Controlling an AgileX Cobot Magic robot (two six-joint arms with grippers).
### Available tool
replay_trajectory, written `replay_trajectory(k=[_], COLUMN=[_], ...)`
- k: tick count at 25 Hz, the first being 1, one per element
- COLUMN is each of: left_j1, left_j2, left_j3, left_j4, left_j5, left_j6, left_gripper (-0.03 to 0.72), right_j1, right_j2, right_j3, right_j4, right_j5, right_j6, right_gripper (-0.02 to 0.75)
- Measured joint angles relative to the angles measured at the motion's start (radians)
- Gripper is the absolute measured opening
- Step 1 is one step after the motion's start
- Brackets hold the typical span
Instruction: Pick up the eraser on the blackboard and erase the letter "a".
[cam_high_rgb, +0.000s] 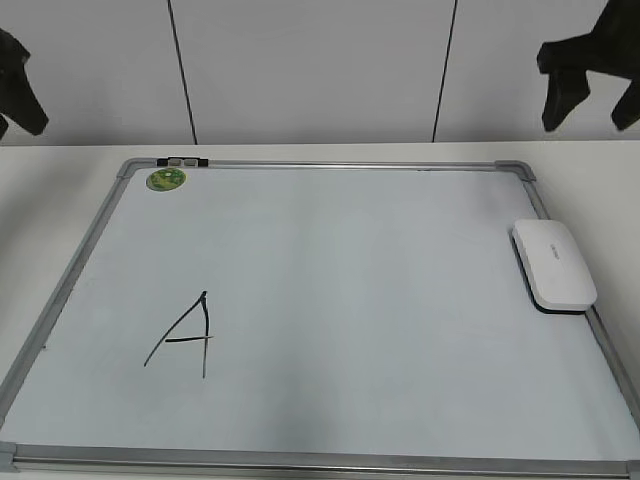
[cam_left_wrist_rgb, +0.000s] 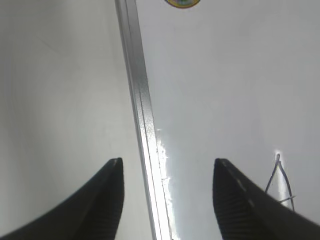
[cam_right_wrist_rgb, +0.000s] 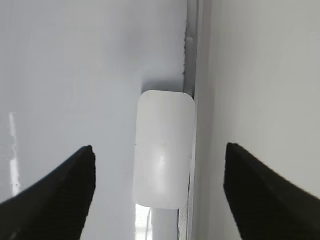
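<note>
While both arms hang raised, items run left to right: left gripper (cam_left_wrist_rgb: 167, 172), jaws spread, empty, above the blackboard (cam_high_rgb: 330, 300) left frame; green sticker (cam_high_rgb: 166, 180); a large angular "A" (cam_high_rgb: 185, 335) on the board's left; eraser (cam_high_rgb: 554, 263) on the right edge against the frame; right gripper (cam_right_wrist_rgb: 159, 162), jaws spread, empty, above the eraser.

Bright, even light; glare streaks the blackboard (cam_left_wrist_rgb: 225, 100) frame; wrist views soft.
</note>
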Motion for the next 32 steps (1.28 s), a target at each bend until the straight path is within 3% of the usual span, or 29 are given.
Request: replay_trajectory(k=[6, 12, 20, 27, 32], left_j1=[-0.014, -0.053, -0.148, -0.251, -0.314], left_j2=[-0.055, -0.075, -0.16, -0.324, -0.476], left_j3=[-0.002, -0.002, -0.002, 0.001, 0.109], left_j4=[0.002, 0.008, 0.038, 0.08, 0.115], left_j5=[0.005, 0.005, 0.008, 0.022, 0.026], left_j6=[-0.008, -0.018, -0.057, -0.11, -0.135], left_gripper=[0.411, 0.41, 0.409, 0.409, 0.409], right_j1=[0.0, 0.0, 0.0, 0.0, 0.0], right_j2=[-0.207, -0.488, -0.788, -0.908, -0.962], right_j3=[0.08, 0.287, 0.537, 0.653, 0.669], right_j4=[0.012, 0.01, -0.026, 0.0, 0.0], right_j5=[0.003, 0.017, 0.024, 0.028, 0.028], right_j6=[-0.003, -0.031, -0.045, -0.045, -0.045], right_gripper=[0.594, 0.593, 0.593, 0.592, 0.592])
